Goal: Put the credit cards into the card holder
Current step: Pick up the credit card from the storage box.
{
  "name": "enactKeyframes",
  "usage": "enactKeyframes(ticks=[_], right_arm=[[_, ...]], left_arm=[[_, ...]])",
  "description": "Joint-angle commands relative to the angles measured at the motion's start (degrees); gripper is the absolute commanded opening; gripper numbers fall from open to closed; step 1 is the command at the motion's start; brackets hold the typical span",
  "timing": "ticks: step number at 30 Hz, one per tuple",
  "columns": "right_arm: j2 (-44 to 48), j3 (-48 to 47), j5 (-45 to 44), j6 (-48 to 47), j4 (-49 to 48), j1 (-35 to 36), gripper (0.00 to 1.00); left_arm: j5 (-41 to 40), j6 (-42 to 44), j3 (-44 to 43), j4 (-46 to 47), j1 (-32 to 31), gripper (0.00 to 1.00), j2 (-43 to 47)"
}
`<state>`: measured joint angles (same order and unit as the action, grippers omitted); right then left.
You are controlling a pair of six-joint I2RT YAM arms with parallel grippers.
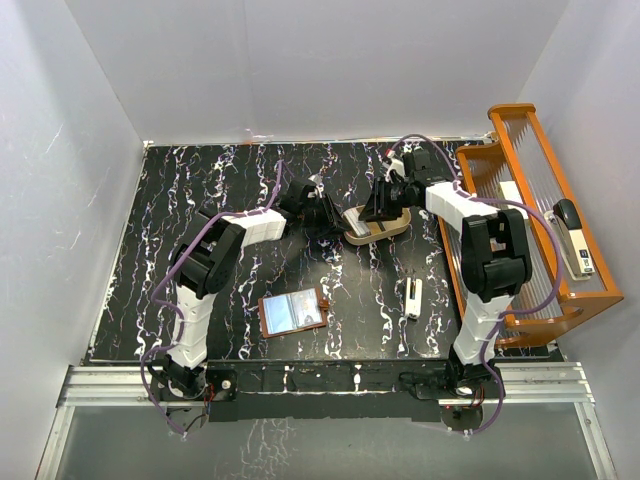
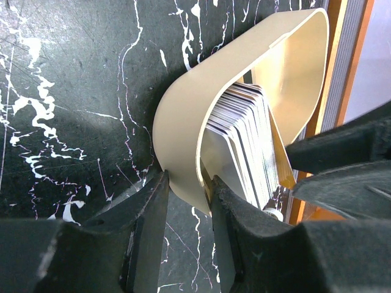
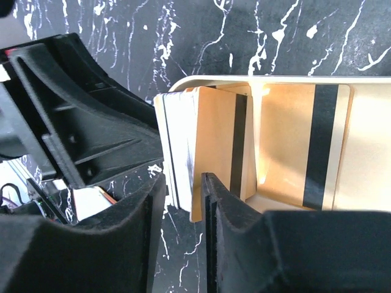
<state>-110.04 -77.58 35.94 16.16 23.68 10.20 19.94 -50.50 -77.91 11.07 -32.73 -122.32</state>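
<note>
Several credit cards (image 3: 180, 134) not yet clamped in right pincer (image 3: 183, 178); left pincer (image 2: 188, 178) tight on tan tray (image 2: 183, 110).

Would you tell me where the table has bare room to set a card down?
The table is bare in its far left corner, between the left arm and the walls, and between the card holder and the white stick. It is crowded at the tan tray, where the left gripper and right gripper meet at the credit cards.

Cards (image 2: 244, 140) and wallet (image 1: 293, 312) — well apart
The cards stood stacked on edge in a tan tray (image 2: 183, 122); the brown wallet lay open flat, grey-blue lining up, near the front edge.
</note>
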Motion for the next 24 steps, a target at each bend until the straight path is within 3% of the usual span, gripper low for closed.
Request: enactKeyframes(ticks=[1, 8, 12, 15, 18, 24], right_arm=[[4.68, -2.51, 0.18, -0.99, -0.96, 0.48, 0.26], [4.97, -2.8, -2.74, -2.28, 0.58, 0.6, 0.2], [5.01, -3.75, -5.86, -3.0, 1.6, 0.91, 0.33], [4.4, -4.65, -6.84, -3.86, 2.31, 1.33, 0.55], [3.02, -5.29, -6.57, -4.24, 2.65, 2.02, 0.65], [-0.42, -6.63, -7.24, -4.03, 1.9, 4.11, 0.7]], left_arm=[[-1.31, 1.82, -0.48, -3.92, -0.01, 0.32, 0.22], [-1.33, 1.98, -0.14, -4.04, 0.02, 0.32, 0.64], [-1.4, 1.97, -0.14, -4.04, -0.03, 0.32, 1.09], [-1.4, 1.98, -0.23, -4.2, 0.0, 0.32, 1.01], [-1.32, 1.9, -0.29, -3.89, -0.08, 0.32, 0.94], [-1.31, 1.9, -0.27, -3.95, -0.05, 0.32, 0.87]])
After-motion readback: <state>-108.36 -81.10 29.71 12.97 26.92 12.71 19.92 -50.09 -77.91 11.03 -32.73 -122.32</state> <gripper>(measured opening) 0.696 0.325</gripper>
